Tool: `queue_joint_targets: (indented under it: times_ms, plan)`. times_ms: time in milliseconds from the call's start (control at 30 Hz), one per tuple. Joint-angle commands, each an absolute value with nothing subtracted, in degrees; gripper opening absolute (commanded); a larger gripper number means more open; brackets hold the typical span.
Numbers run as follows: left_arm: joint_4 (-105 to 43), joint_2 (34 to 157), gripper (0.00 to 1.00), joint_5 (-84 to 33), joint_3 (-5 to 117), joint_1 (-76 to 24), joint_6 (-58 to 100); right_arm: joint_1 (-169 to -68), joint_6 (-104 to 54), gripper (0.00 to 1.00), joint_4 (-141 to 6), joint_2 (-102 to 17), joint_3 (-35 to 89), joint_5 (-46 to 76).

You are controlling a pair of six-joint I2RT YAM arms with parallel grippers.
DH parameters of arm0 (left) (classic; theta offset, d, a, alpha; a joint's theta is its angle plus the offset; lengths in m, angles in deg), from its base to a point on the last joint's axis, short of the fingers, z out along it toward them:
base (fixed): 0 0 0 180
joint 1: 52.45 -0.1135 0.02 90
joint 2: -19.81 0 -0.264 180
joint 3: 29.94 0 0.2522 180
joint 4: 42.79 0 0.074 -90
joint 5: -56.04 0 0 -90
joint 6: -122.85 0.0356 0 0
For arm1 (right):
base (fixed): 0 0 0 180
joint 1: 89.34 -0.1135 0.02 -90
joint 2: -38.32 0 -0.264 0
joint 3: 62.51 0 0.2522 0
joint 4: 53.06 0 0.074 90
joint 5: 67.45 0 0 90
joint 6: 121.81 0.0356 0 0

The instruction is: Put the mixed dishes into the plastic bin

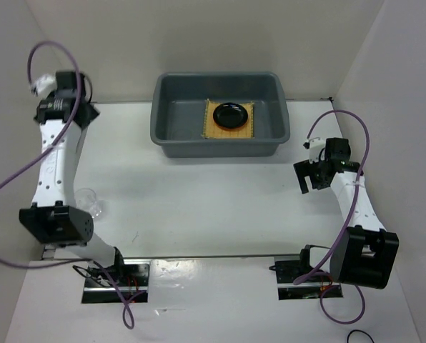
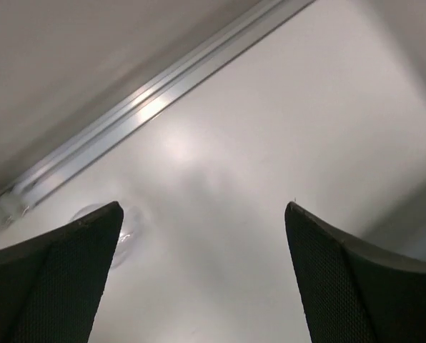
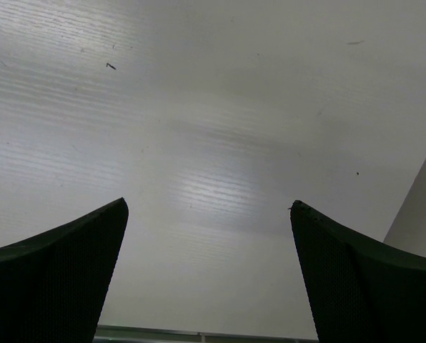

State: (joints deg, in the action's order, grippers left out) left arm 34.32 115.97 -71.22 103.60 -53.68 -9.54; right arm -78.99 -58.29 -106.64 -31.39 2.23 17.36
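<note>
Black dish [image 1: 229, 114] is resting on the mat [image 1: 211, 128] inside the bin [image 1: 171, 107]; cup [image 1: 90, 201] is standing on the table [image 1: 213, 200] (beside the left arm); left gripper [image 2: 206, 214] and right gripper [image 3: 209, 207] are gaping wide, empty.

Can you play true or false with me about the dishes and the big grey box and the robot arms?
1. The black dish is inside the grey bin. True.
2. The clear cup is inside the bin too. False: it is out on the table, close to the left arm.
3. The black dish lies on top of the woven mat. True.
4. The right fingers are holding a dish. False: they are spread open with nothing between them, above bare table.
</note>
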Motion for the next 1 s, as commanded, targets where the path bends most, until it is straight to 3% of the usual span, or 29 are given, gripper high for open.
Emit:
queue_joint_targets:
  times_ms: [0,67,433,900,967]
  plan:
    - [22.18,104.40,1.00,-63.04,76.35,-63.23,-12.17,-80.03,-58.62,0.99,-104.97,-30.76,1.96,17.10]
    - [16.85,98.74,1.00,-59.99,67.26,-67.11,-11.45,-80.03,-58.62,0.99,-104.97,-30.76,1.96,17.10]
    - [12.55,105.42,1.00,-51.28,51.52,-71.08,-7.06,-81.78,-58.62,0.99,-104.97,-32.43,1.96,17.10]
    - [8.59,114.82,1.00,-47.67,46.66,-71.61,-5.82,-82.31,-59.15,0.99,-104.97,-33.48,1.96,17.10]
    - [8.59,115.70,0.91,-46.10,46.66,-71.61,-5.82,-82.31,-59.15,0.99,-104.97,-33.48,1.96,17.10]
